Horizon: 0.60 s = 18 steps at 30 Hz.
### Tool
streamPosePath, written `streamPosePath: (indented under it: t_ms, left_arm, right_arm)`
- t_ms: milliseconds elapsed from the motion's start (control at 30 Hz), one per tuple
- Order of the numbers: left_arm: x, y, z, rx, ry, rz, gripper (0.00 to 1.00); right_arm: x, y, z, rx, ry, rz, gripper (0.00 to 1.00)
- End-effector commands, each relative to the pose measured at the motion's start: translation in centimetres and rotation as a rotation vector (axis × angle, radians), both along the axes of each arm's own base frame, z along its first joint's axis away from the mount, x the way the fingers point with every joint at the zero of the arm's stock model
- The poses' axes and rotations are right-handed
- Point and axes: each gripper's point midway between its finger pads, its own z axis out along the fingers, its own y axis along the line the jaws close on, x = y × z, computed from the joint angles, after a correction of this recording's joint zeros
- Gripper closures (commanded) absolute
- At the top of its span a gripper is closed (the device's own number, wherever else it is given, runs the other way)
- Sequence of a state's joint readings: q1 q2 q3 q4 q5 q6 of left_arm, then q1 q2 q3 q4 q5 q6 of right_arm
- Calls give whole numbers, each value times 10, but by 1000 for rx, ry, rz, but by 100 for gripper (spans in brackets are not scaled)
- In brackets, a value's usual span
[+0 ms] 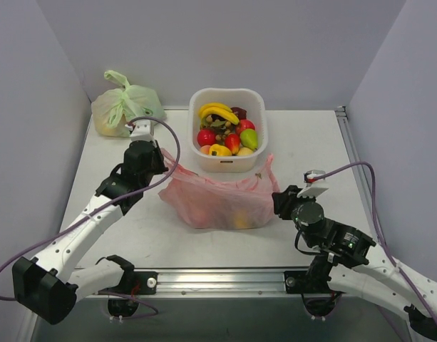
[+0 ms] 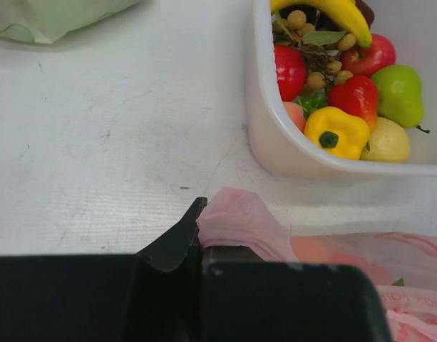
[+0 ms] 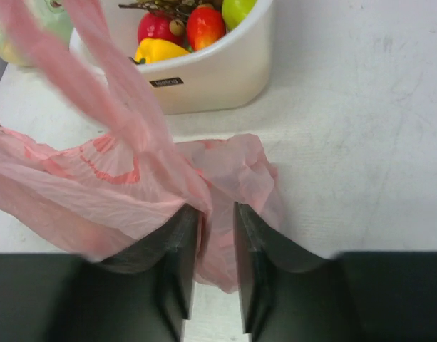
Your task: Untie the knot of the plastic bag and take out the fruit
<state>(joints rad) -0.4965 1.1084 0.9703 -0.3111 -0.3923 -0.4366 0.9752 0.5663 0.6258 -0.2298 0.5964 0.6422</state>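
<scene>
The pink plastic bag point(image 1: 217, 201) lies on the table in front of the white basket, with fruit point(image 1: 237, 218) showing dimly through it. My left gripper point(image 1: 160, 165) is shut on the bag's left corner; in the left wrist view point(image 2: 199, 229) pink plastic point(image 2: 236, 222) bulges out of the closed jaws beside an orange fruit point(image 2: 312, 249). My right gripper point(image 1: 278, 201) is at the bag's right end. In the right wrist view point(image 3: 216, 214) its jaws stand a narrow gap apart, beside bunched pink plastic point(image 3: 232, 171). Handle strands point(image 3: 97, 78) run taut to it. No knot shows clearly.
A white basket point(image 1: 264, 121) full of toy fruit and vegetables stands just behind the bag; its wall shows close in both wrist views point(image 2: 271, 135) point(image 3: 218, 71). A tied pale green bag point(image 1: 125, 107) sits at the back left corner. Grey walls enclose the table.
</scene>
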Motion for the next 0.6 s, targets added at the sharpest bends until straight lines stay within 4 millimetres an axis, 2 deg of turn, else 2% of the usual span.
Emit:
streamPosePath:
  t_ms: [0, 33, 67, 133, 167, 233, 267, 367, 400, 433, 467, 500, 533, 567]
  left_arm:
    - [-5, -10, 27, 2, -143, -152, 100]
    - [-9, -12, 29, -1, -159, -177, 100]
    - [-18, -17, 32, -20, -171, -224, 100]
    - [-29, -18, 22, -16, -126, -260, 100]
    - [-36, -17, 22, -26, -114, -269, 100]
    - [-49, -14, 11, -32, -53, -272, 100]
    - [-54, -14, 7, -35, -33, -280, 100]
    - [-72, -9, -3, -37, 28, -287, 100]
    - [-77, -9, -5, -43, 41, -298, 100]
    - [-83, -8, -11, -43, 71, -301, 100]
    - [-88, -6, -11, -46, 74, -301, 100]
    - [-92, -5, -12, -49, 85, -303, 100]
    - [-97, -4, -17, -55, 111, -300, 100]
    - [-101, -3, -17, -61, 115, -303, 100]
  right_arm:
    - [-6, -4, 5, -145, 23, 80, 60]
    - [-11, 0, 8, -161, 36, 127, 50]
    - [-15, -2, 28, -167, 30, 151, 34]
    - [-18, 2, 43, -233, 27, 222, 25]
    - [-24, 5, 65, -228, 19, 269, 23]
    - [-23, 13, 79, -293, 26, 326, 22]
    - [-28, 16, 101, -288, 11, 372, 21]
    - [-25, 36, 112, -384, 31, 474, 15]
    - [-23, 52, 122, -388, 33, 532, 14]
    - [-22, 60, 127, -405, 30, 569, 13]
    - [-21, 66, 127, -443, 30, 609, 13]
    - [-17, 84, 131, -448, 41, 659, 13]
    - [-16, 92, 131, -456, 50, 684, 13]
    - [-12, 107, 118, -491, 94, 732, 13]
